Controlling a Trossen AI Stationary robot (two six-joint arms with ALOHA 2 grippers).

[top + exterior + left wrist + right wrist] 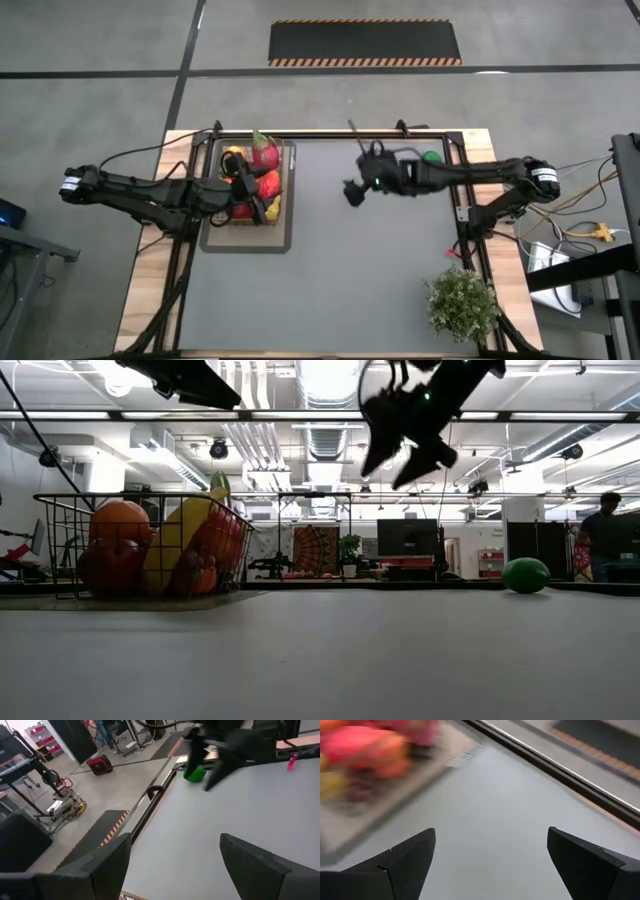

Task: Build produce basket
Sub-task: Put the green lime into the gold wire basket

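Observation:
The dark wire basket (pixel 250 190) stands on a flat grey tray (pixel 285 238) at the table's left, filled with produce: pink dragon fruit (pixel 264 154), red, orange and yellow fruits (pixel 165 545). A green lime (pixel 431 157) (pixel 525 574) (pixel 195 773) lies alone on the mat near the far right edge. My left gripper (pixel 262 200) (pixel 175 857) hovers open above the basket. My right gripper (pixel 352 193) (pixel 405 445) (pixel 490 855) is open, raised over the middle of the table, between basket and lime.
A bushy green potted plant (pixel 462 303) stands at the near right corner. The grey mat (pixel 370 270) is bare across its middle and near side. A dark metal frame (pixel 462 215) runs along the table's edges. A person (pixel 600 535) stands in the room beyond.

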